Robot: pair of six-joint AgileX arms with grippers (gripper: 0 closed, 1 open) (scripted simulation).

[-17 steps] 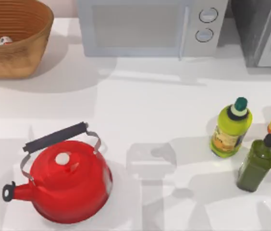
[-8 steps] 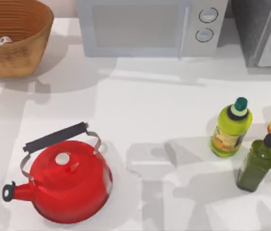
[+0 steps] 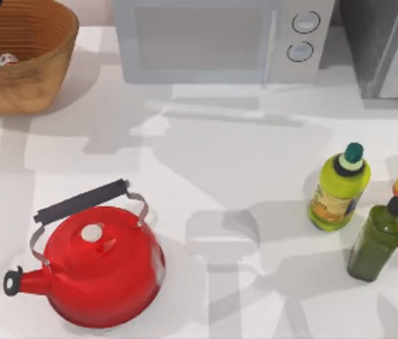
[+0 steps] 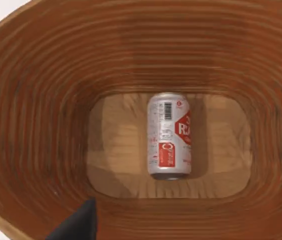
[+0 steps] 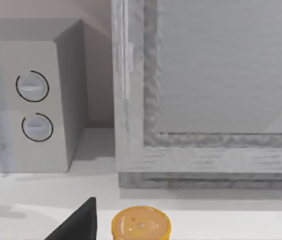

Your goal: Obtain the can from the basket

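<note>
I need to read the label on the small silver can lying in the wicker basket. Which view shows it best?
The left wrist view: the small silver can lies on its side on the wicker basket floor, label up. The top view shows a sliver of it behind the rim.

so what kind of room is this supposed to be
Most likely a rendered kitchen counter: a microwave with two dials stands at the back, a red kettle sits on the white worktop, and bottles stand at the right.

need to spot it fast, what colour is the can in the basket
Silver-white can with red label patches and a barcode, clearest in the left wrist view.
</note>
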